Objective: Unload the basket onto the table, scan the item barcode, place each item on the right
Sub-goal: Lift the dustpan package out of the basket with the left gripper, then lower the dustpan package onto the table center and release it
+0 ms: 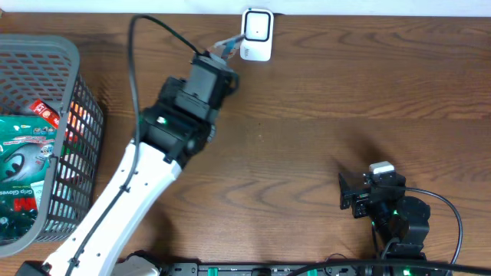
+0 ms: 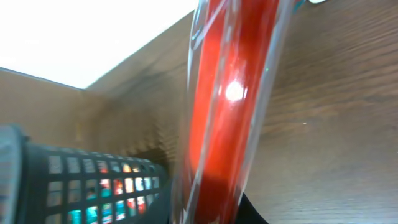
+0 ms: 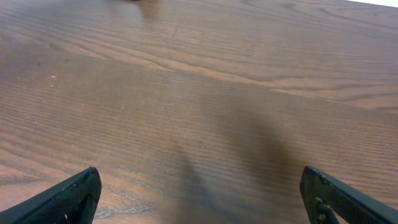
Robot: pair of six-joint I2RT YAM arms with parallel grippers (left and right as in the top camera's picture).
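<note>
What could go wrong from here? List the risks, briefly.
1. The left end effector holds the red item right by the white scanner; pushing further could knock it.
2. The item's clear wrap shows glare in the left wrist view, so the barcode may read poorly.
3. The barcode itself is not visible; it might face away.

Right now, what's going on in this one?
The left hand is shut on a red item in clear wrapping and holds it close to the white scanner at the far edge of the table. Whether the barcode faces the scanner cannot be told. The right hand is open and holds nothing, low over the wood near the front. A gray basket at the left holds more packaged goods.
</note>
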